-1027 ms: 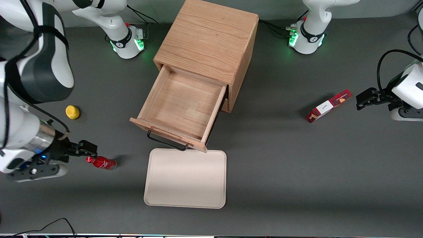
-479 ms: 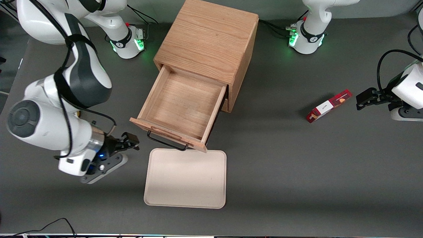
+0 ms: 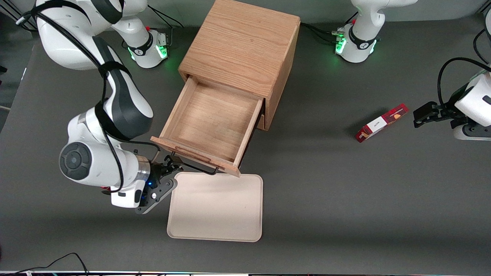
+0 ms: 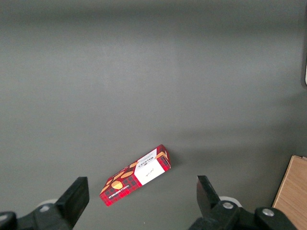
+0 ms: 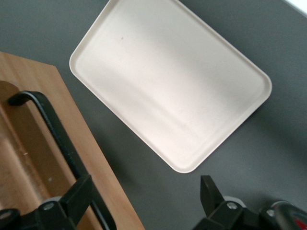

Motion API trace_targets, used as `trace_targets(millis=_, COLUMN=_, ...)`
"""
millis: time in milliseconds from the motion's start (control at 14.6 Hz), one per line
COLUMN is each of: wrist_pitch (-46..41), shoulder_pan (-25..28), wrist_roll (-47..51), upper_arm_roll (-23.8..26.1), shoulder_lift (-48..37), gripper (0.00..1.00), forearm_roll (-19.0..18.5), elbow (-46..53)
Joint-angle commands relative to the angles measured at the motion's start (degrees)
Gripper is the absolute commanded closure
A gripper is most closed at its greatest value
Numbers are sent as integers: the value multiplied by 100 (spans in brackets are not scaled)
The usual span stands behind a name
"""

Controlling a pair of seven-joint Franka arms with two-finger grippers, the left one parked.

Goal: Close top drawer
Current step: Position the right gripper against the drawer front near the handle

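The top drawer [image 3: 209, 119] stands pulled far out of the oak cabinet [image 3: 241, 46], and its box holds nothing. A thin black wire handle [image 3: 195, 166] runs along its front panel. My gripper [image 3: 172, 162] is open at the handle's end nearest the working arm, just in front of the drawer front and above the tray's corner. In the right wrist view the gripper [image 5: 144, 199] spans the edge of the drawer front [image 5: 43, 139]. One finger [image 5: 79, 194] overlaps the handle [image 5: 50, 127], and the other finger [image 5: 210, 190] is over bare table.
A cream tray [image 3: 216, 209] lies on the table right in front of the open drawer, also seen in the wrist view [image 5: 168, 91]. A red snack box [image 3: 381, 122] lies toward the parked arm's end. The lower drawer is hidden under the top one.
The right arm has swung in from its end of the table to the drawer handle. Its body now covers the yellow fruit and most of the red bottle. The drawer has not moved.
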Motion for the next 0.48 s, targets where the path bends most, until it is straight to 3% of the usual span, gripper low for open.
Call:
trace_targets(millis=0, wrist_pitch=-33, shoulder_pan=-60, wrist_roll=-177, upper_arm_roll=180, shoulder_lift=188, gripper=0, forearm_roll=38, elbow=227)
trace_targets(millis=411, wrist_pitch=-164, shoulder_pan=-60, wrist_roll=-186, upper_arm_roll=233, shoulder_lift=232, gripper=0, forearm_roll=152, elbow=218)
